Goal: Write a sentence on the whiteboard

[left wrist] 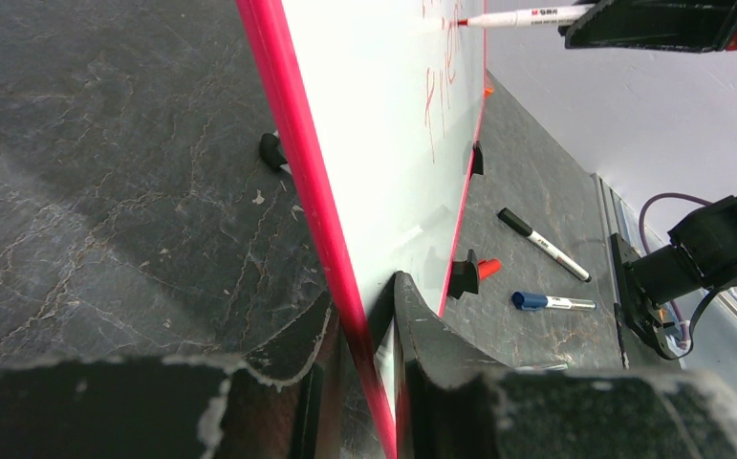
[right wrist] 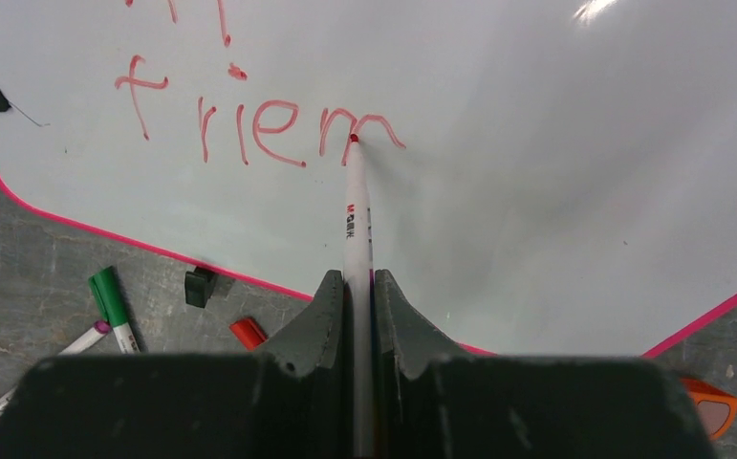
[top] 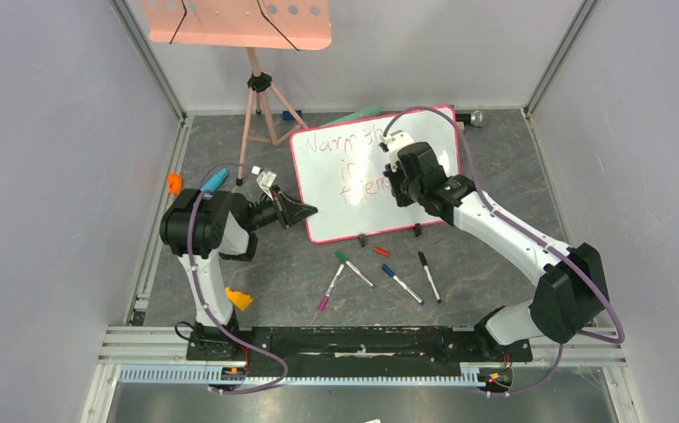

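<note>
L gripper (left wrist: 369,308) clamps board (left wrist: 393,115) rim btwn jaws — prob. steadying it. R gripper (right wrist: 355,283) grips marker (right wrist: 356,206), tip ahead on sentence (right wrist: 259,129).

Line ends of the sentence (top: 331,141) hidden behind the right arm (top: 424,176) from above, rear of the red marker (right wrist: 356,220) buried in the right claw (right wrist: 355,306), left rim of the whiteboard (left wrist: 383,115) lost inside the left claw (left wrist: 364,316), pink tray (top: 230,22) cut off at the far edge.
</note>
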`<move>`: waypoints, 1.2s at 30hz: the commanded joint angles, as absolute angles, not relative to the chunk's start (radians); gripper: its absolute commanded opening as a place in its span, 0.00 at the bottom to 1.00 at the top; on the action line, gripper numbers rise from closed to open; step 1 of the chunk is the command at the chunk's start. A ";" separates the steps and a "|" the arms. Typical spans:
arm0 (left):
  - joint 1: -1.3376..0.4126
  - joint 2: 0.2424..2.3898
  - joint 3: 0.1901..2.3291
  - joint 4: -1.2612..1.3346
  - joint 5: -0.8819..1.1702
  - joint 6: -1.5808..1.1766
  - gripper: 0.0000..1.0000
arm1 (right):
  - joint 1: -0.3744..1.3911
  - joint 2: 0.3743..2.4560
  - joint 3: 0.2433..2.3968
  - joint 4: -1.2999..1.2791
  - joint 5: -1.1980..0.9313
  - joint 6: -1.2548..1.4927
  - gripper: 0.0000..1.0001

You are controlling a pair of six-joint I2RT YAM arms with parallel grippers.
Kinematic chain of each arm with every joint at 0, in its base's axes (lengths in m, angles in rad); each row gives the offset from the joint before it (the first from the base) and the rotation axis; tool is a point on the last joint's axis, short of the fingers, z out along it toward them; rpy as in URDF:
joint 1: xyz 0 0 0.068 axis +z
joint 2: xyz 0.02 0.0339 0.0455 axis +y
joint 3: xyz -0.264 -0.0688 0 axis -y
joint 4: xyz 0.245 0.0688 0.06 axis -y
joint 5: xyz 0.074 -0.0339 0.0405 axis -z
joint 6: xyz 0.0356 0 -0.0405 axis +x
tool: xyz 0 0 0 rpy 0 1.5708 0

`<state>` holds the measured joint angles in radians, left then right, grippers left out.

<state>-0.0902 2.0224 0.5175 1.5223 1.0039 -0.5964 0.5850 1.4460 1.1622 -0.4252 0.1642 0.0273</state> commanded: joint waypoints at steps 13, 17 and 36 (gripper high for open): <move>-0.073 2.047 0.530 1.557 0.873 -0.471 0.07 | 0.567 1.437 1.170 -0.443 0.270 0.009 0.00; -0.072 2.046 0.531 1.557 0.873 -0.471 0.07 | 0.562 1.479 1.244 -0.451 0.258 0.009 0.00; -0.072 2.047 0.530 1.557 0.871 -0.470 0.07 | 0.555 1.443 1.153 -0.454 0.204 0.029 0.00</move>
